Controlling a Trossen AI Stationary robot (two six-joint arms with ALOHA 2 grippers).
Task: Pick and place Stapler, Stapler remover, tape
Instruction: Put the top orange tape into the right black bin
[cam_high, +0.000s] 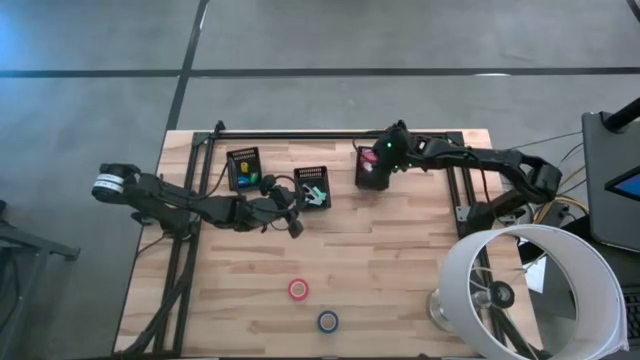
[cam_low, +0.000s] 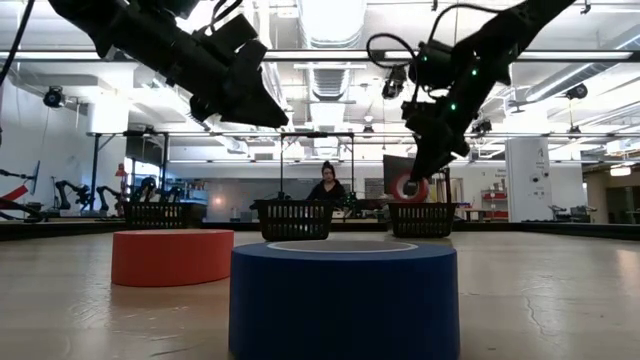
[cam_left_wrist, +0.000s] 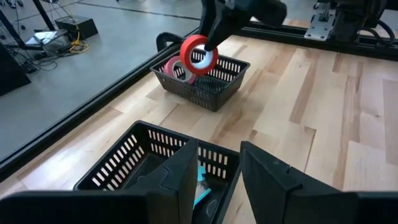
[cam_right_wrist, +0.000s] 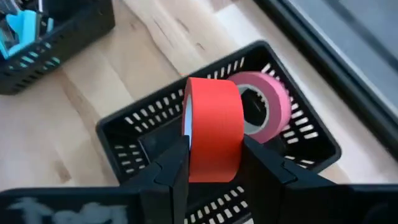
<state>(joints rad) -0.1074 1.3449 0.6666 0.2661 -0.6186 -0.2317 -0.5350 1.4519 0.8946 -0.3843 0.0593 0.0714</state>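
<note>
My right gripper (cam_right_wrist: 214, 149) is shut on a red tape roll (cam_right_wrist: 214, 127) and hangs over the far right black basket (cam_right_wrist: 143, 134), where a pink roll (cam_right_wrist: 268, 102) stands on its edge, leaning on the wall. On the near table lie a red roll (cam_high: 298, 289) and a dark blue roll (cam_high: 328, 321), both flat. My left gripper (cam_left_wrist: 217, 180) is open and empty above the middle basket (cam_left_wrist: 134, 152), which holds a light blue item (cam_left_wrist: 202, 193). A third basket (cam_high: 244, 168) holds yellow and green things. My right gripper pinches the red roll across its width, one finger (cam_right_wrist: 174, 165) on each flat face, near the ring's upper part (cam_left_wrist: 202, 42). The fingers slant down from above. The roll stands on edge, its hole level, lifted clear above the basket (cam_low: 423, 217).
A black frame rail (cam_high: 300, 133) runs along the table's far edge. A white lamp shade (cam_high: 530, 290) stands at the near right corner. Bare wood lies between the baskets and the two near rolls. A person (cam_low: 327, 187) sits in the room behind the table.
</note>
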